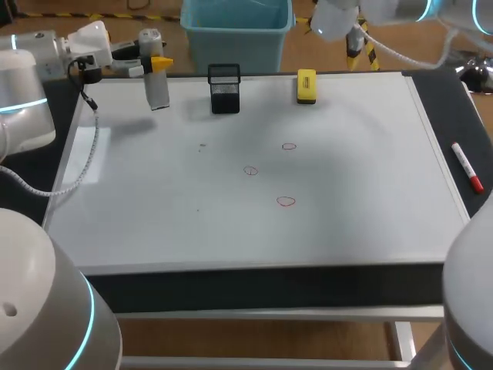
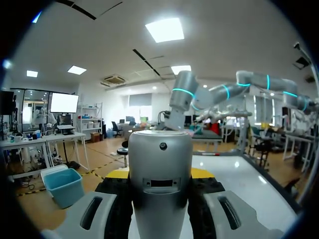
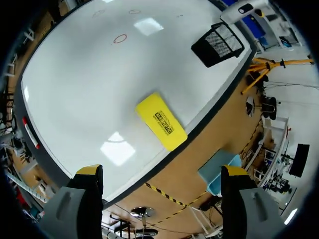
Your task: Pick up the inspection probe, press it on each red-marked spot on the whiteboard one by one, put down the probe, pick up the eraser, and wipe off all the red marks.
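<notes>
Seen from above, a whiteboard (image 1: 154,200) covered most of the bench (image 1: 439,100). The left tool (image 1: 158,63) hung over the board's 10 o'clock corner. Its yellow-tipped fingers were closed from two sides on the inspection probe (image 1: 157,86), a silver-grey cylinder. The probe pointed down at the board and appeared to be clear of it, with a shadow lying just beside it. In the left wrist view the probe filled the gap between the fingers.

Three red marks (image 1: 251,170), small hand-drawn rings, sat near the board's middle: one at the centre, one toward 1 o'clock from it and one toward 5 o'clock. The yellow eraser (image 1: 306,86) lay at the board's far edge, about 12 o'clock. A black mesh holder (image 1: 225,89) stood between the eraser and the probe. A red marker (image 1: 467,166) lay off the board at 3 o'clock.

The right tool (image 3: 162,174) hovered past the far edge with its fingers spread wide and nothing between them. The eraser lay ahead of it.

The pick-up looked complete, so the step in hand was probably picking up the eraser with the right tool. The next move would call for bringing the right tool to the eraser. The fingers would need to stay open and come down squarely around the eraser.
</notes>
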Robot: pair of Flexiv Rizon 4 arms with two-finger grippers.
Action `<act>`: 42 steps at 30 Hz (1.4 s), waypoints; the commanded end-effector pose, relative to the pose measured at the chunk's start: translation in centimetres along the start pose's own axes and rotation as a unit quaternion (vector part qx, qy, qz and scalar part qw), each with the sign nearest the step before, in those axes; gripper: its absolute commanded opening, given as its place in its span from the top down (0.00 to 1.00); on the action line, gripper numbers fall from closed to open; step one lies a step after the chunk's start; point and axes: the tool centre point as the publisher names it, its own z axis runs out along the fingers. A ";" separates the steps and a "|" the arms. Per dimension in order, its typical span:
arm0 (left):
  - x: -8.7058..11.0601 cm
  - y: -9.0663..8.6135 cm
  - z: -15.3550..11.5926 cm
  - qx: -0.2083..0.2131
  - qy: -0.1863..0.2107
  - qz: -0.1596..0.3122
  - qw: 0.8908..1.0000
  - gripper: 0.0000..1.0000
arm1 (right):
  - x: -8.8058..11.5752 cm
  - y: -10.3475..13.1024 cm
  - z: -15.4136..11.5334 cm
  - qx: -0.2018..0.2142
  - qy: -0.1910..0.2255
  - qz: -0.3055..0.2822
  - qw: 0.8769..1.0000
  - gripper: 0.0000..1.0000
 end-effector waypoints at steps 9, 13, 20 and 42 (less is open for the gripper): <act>0.0 -0.1 0.0 0.000 0.001 0.000 1.000 1.00 | 0.6 0.3 1.4 0.005 0.052 -0.077 0.996 0.00; 0.0 -0.1 0.0 0.000 0.001 0.000 1.000 1.00 | 0.4 1.1 2.6 -0.019 0.046 -0.133 0.990 0.00; 0.0 -0.1 0.0 0.000 0.001 0.000 1.000 1.00 | -0.4 2.4 4.4 -0.041 0.037 -0.201 0.978 0.00; 0.0 -0.1 0.0 0.000 0.001 0.000 1.000 1.00 | -1.1 5.2 7.7 -0.115 0.051 -0.279 0.952 0.00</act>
